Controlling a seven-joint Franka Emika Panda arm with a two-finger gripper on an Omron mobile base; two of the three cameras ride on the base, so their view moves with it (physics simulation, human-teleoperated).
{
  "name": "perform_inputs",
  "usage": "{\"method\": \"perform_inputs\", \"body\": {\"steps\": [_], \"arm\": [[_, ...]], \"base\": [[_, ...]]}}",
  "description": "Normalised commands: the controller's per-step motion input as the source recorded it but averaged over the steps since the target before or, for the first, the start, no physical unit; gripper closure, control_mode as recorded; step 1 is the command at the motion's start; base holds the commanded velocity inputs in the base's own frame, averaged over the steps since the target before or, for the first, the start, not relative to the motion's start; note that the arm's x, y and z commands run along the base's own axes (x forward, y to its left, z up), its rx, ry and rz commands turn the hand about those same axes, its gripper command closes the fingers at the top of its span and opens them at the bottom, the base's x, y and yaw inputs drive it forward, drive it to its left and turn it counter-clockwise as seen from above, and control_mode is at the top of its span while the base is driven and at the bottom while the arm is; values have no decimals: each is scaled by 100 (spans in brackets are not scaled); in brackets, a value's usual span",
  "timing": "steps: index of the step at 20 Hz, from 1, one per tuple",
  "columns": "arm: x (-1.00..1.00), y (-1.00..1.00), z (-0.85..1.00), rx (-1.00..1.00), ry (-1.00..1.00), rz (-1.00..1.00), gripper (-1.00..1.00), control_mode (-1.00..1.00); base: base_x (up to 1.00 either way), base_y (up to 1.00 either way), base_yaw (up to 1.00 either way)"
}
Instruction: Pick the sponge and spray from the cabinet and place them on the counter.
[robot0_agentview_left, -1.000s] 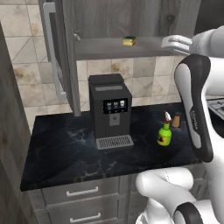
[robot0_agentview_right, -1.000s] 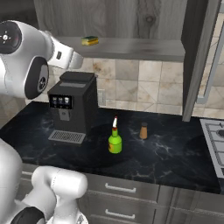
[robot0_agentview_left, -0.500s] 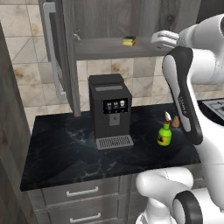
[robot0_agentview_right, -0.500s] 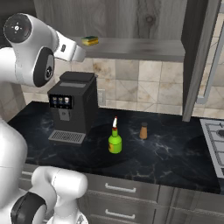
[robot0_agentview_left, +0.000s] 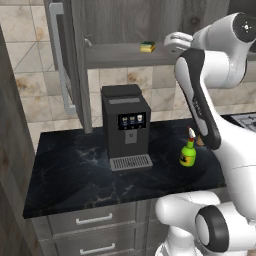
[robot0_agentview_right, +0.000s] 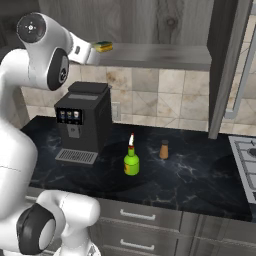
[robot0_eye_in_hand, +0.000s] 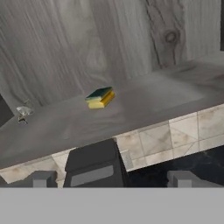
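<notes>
Cabinet (robot0_agentview_left: 125, 22): dark wood-grain wall unit across the top of both base views, doors swung open, inner shelf exposed.
Counter (robot0_agentview_left: 75, 175): black veined worktop spanning the lower middle of the left base view.
Coffee machine (robot0_agentview_left: 126, 127): black, standing at centre frame in the left base view, on the counter.
Gripper (robot0_eye_in_hand: 113, 179): two dark tips at the bottom of the hand view, spread wide apart, holding nothing, short of the shelf edge.
Spray (robot0_agentview_left: 188, 152): green bottle upright on the counter, right of the coffee machine.
Shaker (robot0_agentview_right: 164, 149): orange-brown, just beyond the spray in the right base view.
Sponge (robot0_eye_in_hand: 101, 97): yellow with green layer, lying on the cabinet shelf, centre-left of the hand view.
</notes>
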Motion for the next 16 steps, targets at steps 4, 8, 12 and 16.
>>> {"method": "perform_inputs", "body": {"steps": [4, 8, 12, 16], "arm": [[47, 16, 0, 0, 3, 0, -100, -100], [52, 6, 0, 0, 5, 0, -100, -100], [55, 4, 0, 0, 6, 0, -100, -100], [49, 8, 0, 0, 3, 0, -100, -100]], "base": [[0, 0, 0], [0, 0, 0], [0, 0, 0], [0, 0, 0]]}}
